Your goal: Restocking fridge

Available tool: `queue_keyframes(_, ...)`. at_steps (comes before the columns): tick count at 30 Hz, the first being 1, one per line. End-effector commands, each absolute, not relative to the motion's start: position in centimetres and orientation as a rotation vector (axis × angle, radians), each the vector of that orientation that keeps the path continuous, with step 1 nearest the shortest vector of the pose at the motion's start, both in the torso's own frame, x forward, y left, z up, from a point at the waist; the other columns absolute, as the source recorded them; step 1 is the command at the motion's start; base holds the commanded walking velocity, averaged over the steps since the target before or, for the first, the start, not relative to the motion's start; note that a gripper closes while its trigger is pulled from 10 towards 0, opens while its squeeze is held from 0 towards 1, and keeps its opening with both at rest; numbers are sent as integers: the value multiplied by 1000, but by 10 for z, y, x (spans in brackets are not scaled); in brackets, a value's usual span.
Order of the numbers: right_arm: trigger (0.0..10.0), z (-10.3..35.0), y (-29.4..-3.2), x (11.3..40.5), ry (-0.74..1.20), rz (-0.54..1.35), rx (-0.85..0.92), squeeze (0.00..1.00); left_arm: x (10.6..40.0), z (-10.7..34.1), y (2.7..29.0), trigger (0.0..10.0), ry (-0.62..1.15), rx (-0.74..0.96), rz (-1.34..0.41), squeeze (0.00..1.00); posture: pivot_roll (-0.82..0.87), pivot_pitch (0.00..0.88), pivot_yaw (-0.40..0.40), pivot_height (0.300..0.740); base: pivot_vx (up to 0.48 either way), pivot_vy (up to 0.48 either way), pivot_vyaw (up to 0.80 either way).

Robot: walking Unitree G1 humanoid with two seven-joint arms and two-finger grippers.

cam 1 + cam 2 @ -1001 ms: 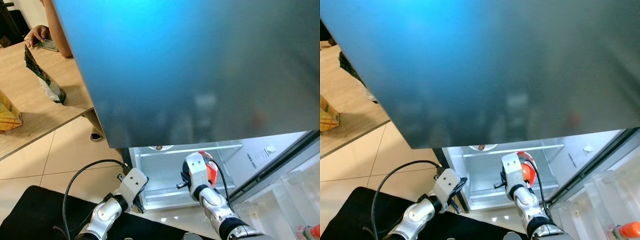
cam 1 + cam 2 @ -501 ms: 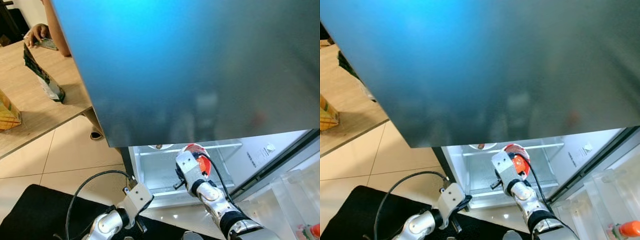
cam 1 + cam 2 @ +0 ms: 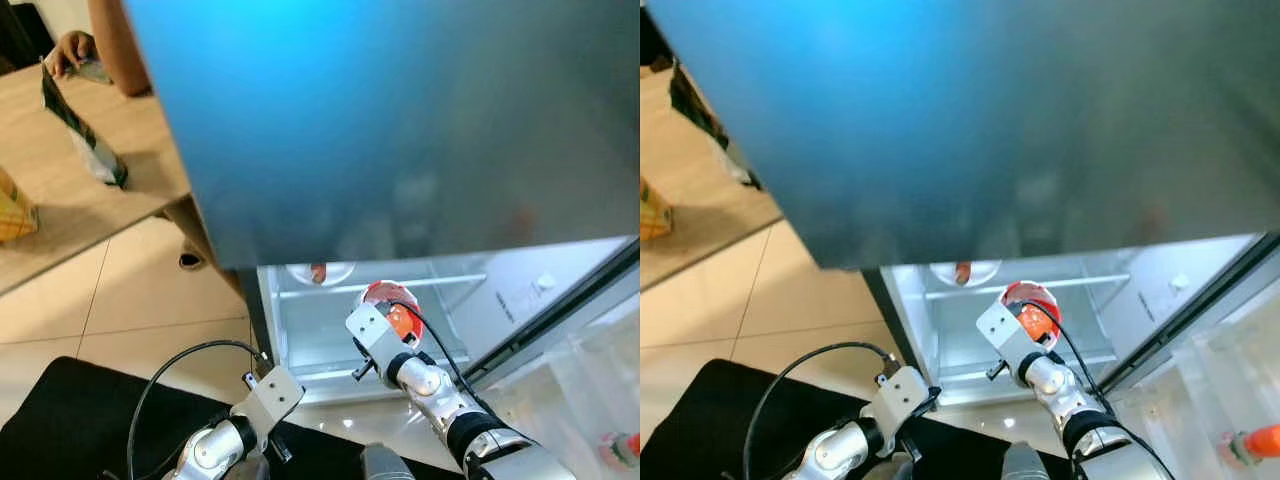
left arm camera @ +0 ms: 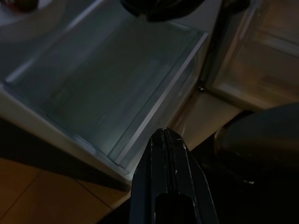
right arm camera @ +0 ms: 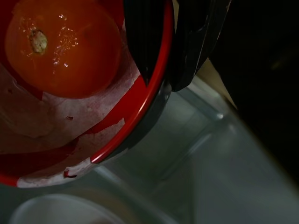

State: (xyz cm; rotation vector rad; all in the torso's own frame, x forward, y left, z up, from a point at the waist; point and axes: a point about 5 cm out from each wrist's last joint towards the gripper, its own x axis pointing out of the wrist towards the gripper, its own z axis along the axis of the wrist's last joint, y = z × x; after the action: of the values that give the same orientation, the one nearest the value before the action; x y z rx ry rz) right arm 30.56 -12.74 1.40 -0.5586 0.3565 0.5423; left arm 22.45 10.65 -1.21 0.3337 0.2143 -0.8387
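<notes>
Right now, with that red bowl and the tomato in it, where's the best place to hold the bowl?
By its rim, as the right gripper does: one finger inside the red bowl, one outside, clamped on the thin wall. Probably come from the side away from the tomato, so the bowl stays level and the fingers miss the fruit.

— What sort of place is this?

— A home kitchen or dining area. A fridge [image 3: 400, 120] stands open, its lit glass shelves [image 3: 330, 345] and door racks [image 3: 590, 390] showing.

— Anything else?

— Beige floor tiles [image 3: 130, 300], and beside the fridge a wooden surface [image 3: 60, 190] carrying snack bags [image 3: 85, 145], with a person's hand [image 3: 65, 50] resting on it. A white bowl [image 3: 320, 272] of food sits on a shelf.
</notes>
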Motion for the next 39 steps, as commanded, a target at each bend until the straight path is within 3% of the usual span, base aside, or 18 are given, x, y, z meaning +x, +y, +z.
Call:
queue_keyframes(1, 10000, 12, -129, 304, 358, 548, -577, 0, 219, -15, 112, 10000, 226, 334, -838, 0, -96, 189, -2, 631, 0, 0, 0)
queue_keyframes(18, 10000, 32, -128, 322, 297, 524, -600, 0, 216, -12, 119, 10000, 184, 370, -776, 0, -96, 185, -8, 631, 0, 0, 0)
queue_keyframes(24, 10000, 45, -119, 332, 248, 541, -602, 0, 216, -7, 129, 10000, 132, 365, -666, 0, -97, 191, -14, 631, 0, 0, 0)
queue_keyframes(39, 10000, 99, -98, 367, 130, 620, -746, 0, 227, 12, 136, 10000, 26, 372, -596, 0, -81, 249, -74, 631, 0, 0, 0)
